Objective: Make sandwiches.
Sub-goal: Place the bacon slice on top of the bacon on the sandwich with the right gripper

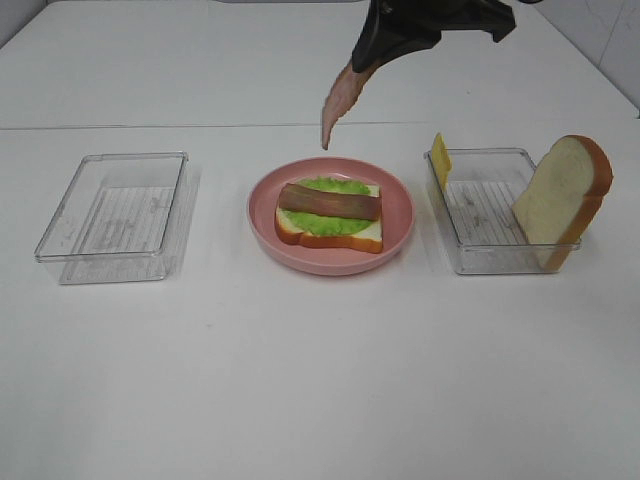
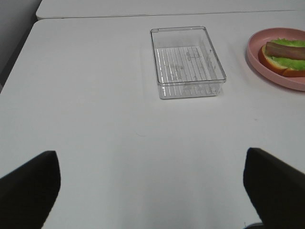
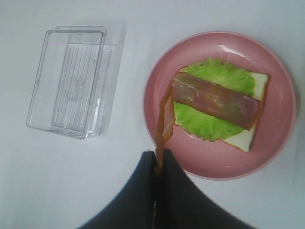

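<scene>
Bacon step: right gripper [image 3: 156,162] clamped on bacon strip [image 1: 336,103] above pink plate [image 1: 400,235]. Next, lay it beside first strip [image 1: 330,201] on lettuce [image 1: 338,224]. Left gripper [image 2: 152,191] jaws apart.

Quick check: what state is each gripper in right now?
Left gripper: open, holding nothing.
Right gripper: closed on a bacon strip.

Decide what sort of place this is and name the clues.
Probably a robot test bench, not a kitchen: a plain white table, toy sandwich parts on a pink plate, and the right gripper dangling a bacon strip.
</scene>
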